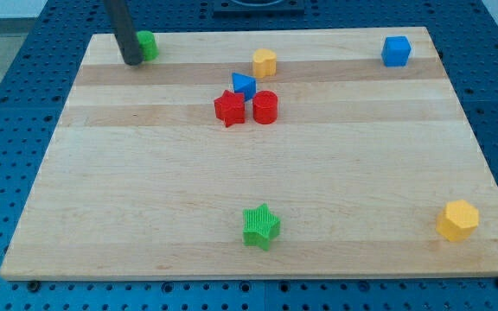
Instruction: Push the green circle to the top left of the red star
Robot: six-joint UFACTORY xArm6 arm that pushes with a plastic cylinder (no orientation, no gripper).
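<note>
The green circle (148, 44) sits near the board's top left corner. My tip (132, 61) rests on the board right against its left side, and the rod hides part of the block. The red star (229, 109) lies near the upper middle, well to the right of and below the green circle. It is in a small cluster with a blue triangle (244, 85) just above it and a red cylinder (265, 107) right beside it.
A yellow block (264, 62) sits above the cluster. A blue cube (396, 51) is at the top right. A green star (261, 226) lies at the bottom middle and a yellow hexagon (457, 219) at the bottom right. The wooden board (145, 190) sits on a blue perforated table.
</note>
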